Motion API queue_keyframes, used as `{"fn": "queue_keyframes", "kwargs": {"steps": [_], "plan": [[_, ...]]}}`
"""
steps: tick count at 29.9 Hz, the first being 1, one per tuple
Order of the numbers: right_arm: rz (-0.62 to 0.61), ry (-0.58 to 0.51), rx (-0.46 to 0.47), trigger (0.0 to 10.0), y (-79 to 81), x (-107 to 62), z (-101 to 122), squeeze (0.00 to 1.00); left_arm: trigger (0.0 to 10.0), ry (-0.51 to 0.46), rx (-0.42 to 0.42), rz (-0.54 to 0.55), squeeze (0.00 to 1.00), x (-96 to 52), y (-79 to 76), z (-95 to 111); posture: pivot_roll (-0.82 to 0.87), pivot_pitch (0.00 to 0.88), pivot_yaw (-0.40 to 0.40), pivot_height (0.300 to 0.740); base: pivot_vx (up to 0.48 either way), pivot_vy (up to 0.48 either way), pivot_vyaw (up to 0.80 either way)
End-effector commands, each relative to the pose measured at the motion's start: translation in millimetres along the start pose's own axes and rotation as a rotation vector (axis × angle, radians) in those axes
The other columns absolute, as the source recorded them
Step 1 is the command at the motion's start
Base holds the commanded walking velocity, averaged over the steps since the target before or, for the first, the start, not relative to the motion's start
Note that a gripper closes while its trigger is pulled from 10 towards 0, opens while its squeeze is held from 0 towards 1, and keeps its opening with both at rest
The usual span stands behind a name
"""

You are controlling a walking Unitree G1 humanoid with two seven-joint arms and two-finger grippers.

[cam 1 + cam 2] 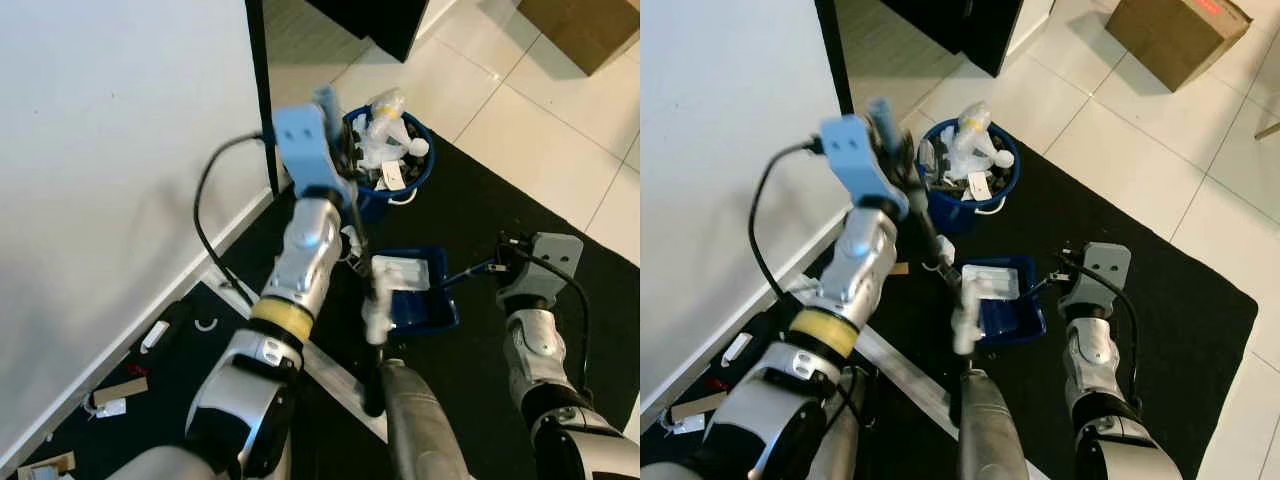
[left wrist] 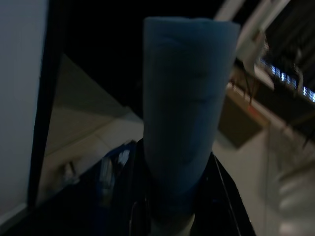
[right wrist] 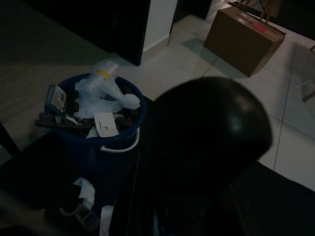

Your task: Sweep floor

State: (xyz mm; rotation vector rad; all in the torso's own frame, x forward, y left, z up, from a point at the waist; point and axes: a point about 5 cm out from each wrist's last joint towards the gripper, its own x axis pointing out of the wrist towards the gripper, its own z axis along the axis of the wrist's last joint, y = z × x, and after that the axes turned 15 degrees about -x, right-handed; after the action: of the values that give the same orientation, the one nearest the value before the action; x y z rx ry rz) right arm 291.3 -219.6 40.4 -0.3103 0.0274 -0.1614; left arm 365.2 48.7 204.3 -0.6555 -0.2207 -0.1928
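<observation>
On the black mat point(image 1: 1160, 260), left gripper point(image 1: 335, 150) clamps the broom handle point(image 2: 184, 123); right gripper point(image 1: 500, 262) holds the dustpan point(image 1: 415, 290).

The broom handle's point(image 2: 184, 113) blue end blocks the left wrist view's centre. A dark rounded handle end point(image 3: 209, 132) hides the dustpan in the right wrist view. The cardboard box point(image 1: 585, 25) is cut off.

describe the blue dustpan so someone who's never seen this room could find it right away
Start at the black mat on the white tiled floor, beside the white wall. A round blue bucket stuffed with plastic rubbish stands on the mat; just nearer the robot lies the blue dustpan. Unlike the bucket, it is flat, rectangular and shallow, with white scraps inside.
</observation>
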Motion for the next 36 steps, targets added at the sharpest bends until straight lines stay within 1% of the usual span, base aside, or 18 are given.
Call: {"fn": "queue_keyframes", "kwargs": {"steps": [1, 3, 4, 5, 7, 12, 14, 16, 17, 19, 21, 24, 28, 29, 31, 32, 33, 36], "plan": [[0.086, 0.181, -0.002, 0.0, 16.2, -23.2, -33.0, 0.0, 10.0, -0.047, -0.176, -0.058, 0.0, 12.9, -62.2, 12.3, 0.09, 0.255, -0.065, 0.74, 0.0, 0.0, 0.0], [0.08, 0.184, 0.004, 0.0, 16.2, -23.0, -33.0, 0.0, 10.0, -0.06, -0.16, -0.028, 0.0, 16.5, -53.9, 19.6, 0.09, 0.255, -0.065, 0.74, 0.0, 0.0, 0.0], [0.07, 0.188, 0.014, 0.0, 15.5, -22.7, -33.1, 0.0, 10.0, -0.067, -0.109, 0.003, 0.0, 20.5, -40.5, 26.9, 0.1, 0.234, -0.062, 0.74, 0.0, 0.0, 0.0], [0.058, 0.191, 0.025, 0.0, 14.2, -22.2, -33.3, 0.0, 10.0, -0.071, 0.012, 0.034, 0.0, 23.6, -16.9, 37.3, 0.11, 0.212, -0.058, 0.74, 0.0, 0.0, 0.0], [0.047, 0.198, 0.04, 0.0, 12.3, -21.8, -33.9, 0.0, 10.0, -0.054, 0.182, 0.083, 0.0, 23.5, 20.0, 50.9, 0.1, 0.193, -0.055, 0.74, 0.0, 0.0, 0.0], [0.043, 0.2, 0.051, 0.0, 11.4, -22.1, -34.5, 0.0, 10.0, -0.042, 0.248, 0.106, 0.0, 20.5, 40.3, 59.4, 0.1, 0.167, -0.048, 0.74, 0.0, 0.0, 0.0], [0.029, 0.205, 0.095, 0.0, 8.1, -24.8, -37.3, 0.0, 10.0, 0.019, 0.386, 0.076, 0.0, 8.3, 74.6, 75.4, 0.09, 0.103, -0.031, 0.74, 0.0, 0.0, 0.0], [0.017, 0.211, 0.121, 0.0, 5.4, -27.6, -40.2, 0.0, 10.0, 0.066, 0.438, 0.053, 0.0, -1.4, 92.6, 84.3, 0.09, 0.084, -0.023, 0.74, 0.0, 0.0, 0.0], [0.017, 0.211, 0.121, 0.0, 5.4, -27.6, -40.2, 0.0, 10.0, 0.066, 0.438, 0.053, 0.0, -1.4, 92.6, 84.3, 0.09, 0.084, -0.023, 0.74, 0.0, 0.0, 0.0], [-0.013, 0.229, 0.139, 0.0, -0.9, -32.9, -46.0, 0.0, 10.0, 0.11, 0.43, -0.01, 0.0, -13.4, 103.2, 91.3, 0.09, 0.061, -0.017, 0.74, 0.0, 0.0, 0.0], [-0.013, 0.229, 0.139, 0.0, -0.9, -32.9, -46.0, 0.0, 10.0, 0.11, 0.43, -0.01, 0.0, -13.4, 103.2, 91.3, 0.09, 0.061, -0.017, 0.74, 0.0, 0.0, 0.0], [-0.032, 0.238, 0.156, 0.0, -5.1, -37.0, -49.8, 0.0, 10.0, 0.154, 0.379, -0.066, 0.0, -24.7, 107.0, 92.6, 0.09, 0.032, -0.015, 0.74, 0.0, 0.0, 0.0], [-0.038, 0.22, 0.186, 0.0, -6.7, -38.2, -49.6, 0.0, 10.0, 0.183, 0.41, -0.062, 0.0, -34.8, 116.1, 87.4, 0.1, 0.016, -0.014, 0.74, 0.0, 0.0, 0.0], [-0.036, 0.167, 0.255, 0.0, -6.0, -36.2, -44.7, 0.0, 10.0, 0.246, 0.535, 0.053, 0.0, -50.5, 146.7, 74.6, 0.1, 0.009, -0.012, 0.74, 0.0, 0.0, 0.0], [-0.036, 0.167, 0.255, 0.0, -6.0, -36.2, -44.7, 0.0, 10.0, 0.246, 0.535, 0.053, 0.0, -50.5, 146.7, 74.6, 0.1, 0.009, -0.012, 0.74, 0.0, 0.0, 0.0], [-0.035, 0.149, 0.277, 0.0, -5.8, -35.5, -43.0, 0.0, 10.0, 0.269, 0.568, 0.092, 0.0, -56.2, 156.8, 70.7, 0.1, 0.009, -0.012, 0.74, 0.0, 0.0, 0.0], [-0.035, 0.149, 0.277, 0.0, -5.8, -35.5, -43.0, 0.0, 10.0, 0.269, 0.568, 0.092, 0.0, -56.2, 156.8, 70.7, 0.1, 0.009, -0.012, 0.74, 0.0, 0.0, 0.0], [-0.07, 0.071, 0.406, 0.0, -13.3, -34.2, -38.2, 0.0, 10.0, 0.366, 0.662, 0.229, 0.0, -85.3, 194.5, 54.2, 0.1, 0.0, -0.008, 0.74, 0.0, 0.0, 0.0]]}}
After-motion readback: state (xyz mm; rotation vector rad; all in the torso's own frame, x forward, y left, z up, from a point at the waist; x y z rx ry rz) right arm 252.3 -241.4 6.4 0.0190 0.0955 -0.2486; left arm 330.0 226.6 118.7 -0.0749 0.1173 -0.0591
